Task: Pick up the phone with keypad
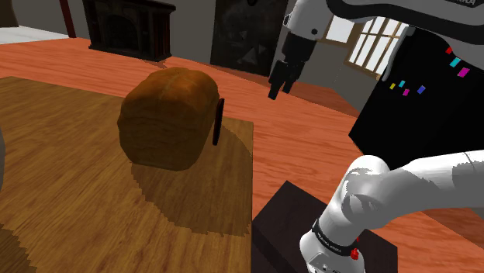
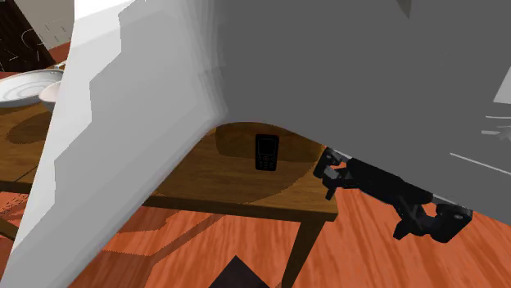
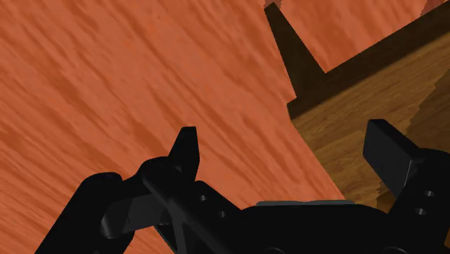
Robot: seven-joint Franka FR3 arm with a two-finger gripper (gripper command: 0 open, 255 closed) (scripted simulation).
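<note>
Gripper (image 1: 278, 84) hangs on the arm over the orange-red floor (image 3: 108, 72), outside the far edge of the wooden table (image 1: 77, 202). Wrist view: the gripper (image 3: 285, 137) has its two black fingers standing well apart with nothing between them, so it is open and empty. Past the fingers lie the table's corner (image 3: 360, 123) and one dark leg. Target is the phone (image 1: 218, 122). In the shoulder view it reads as a thin dark sliver seen edge-on, on the table just beside the brown loaf (image 1: 167, 116), on the loaf's right in that view. The second exterior view shows the phone (image 2: 266, 152) face-on: black, screen uppermost, keypad rows below, in the shadowed strip of table top (image 2: 246, 196) under the arm. Key relation: from the gripper the phone lies toward the shoulder view's left and lower down, inboard of the table edge, the two well apart. Only one arm, so no choice of hand. Long axis runs roughly vertical in both exterior views, screen end up, and the body looks near upright with a slight lean away from the loaf. Whether it touches the loaf or merely stands next to it I cannot settle, since the gap is in shadow. Judgement: the thin dimension runs across the shoulder view, so the fingers would best close across that thickness or across the narrow width from above. A tall standing body may tip if nudged.
</note>
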